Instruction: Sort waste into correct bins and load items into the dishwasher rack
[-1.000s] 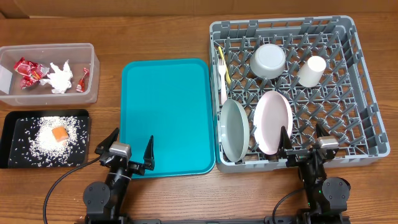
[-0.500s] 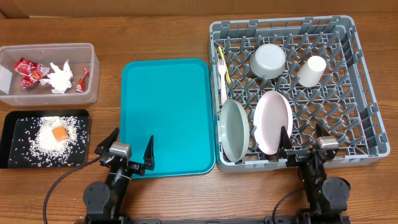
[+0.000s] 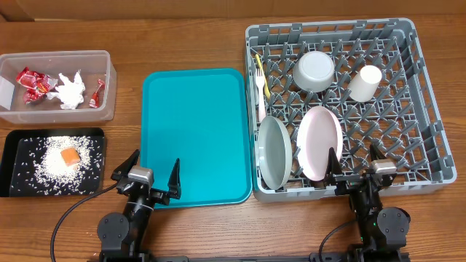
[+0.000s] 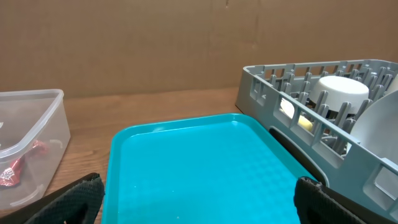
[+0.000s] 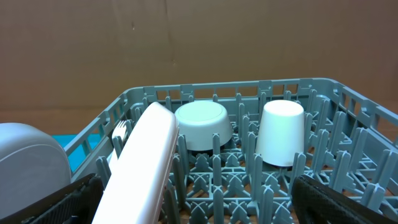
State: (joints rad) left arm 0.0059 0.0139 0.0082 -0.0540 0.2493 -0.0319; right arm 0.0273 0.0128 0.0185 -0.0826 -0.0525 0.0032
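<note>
while nothing is being held right now, the left gripper hangs wide open over the near end of the teal tray. the right gripper is wide open too, at the near wall of the rack, just beside the pink plate. in the rack, the bowl and cup sit upside down at the back. the grey plate and pink plate stand on edge side by side up front, and the cutlery is along the left wall. the tub holds the wrappers and napkin. the black tray has the rice with the cube on it.
</note>
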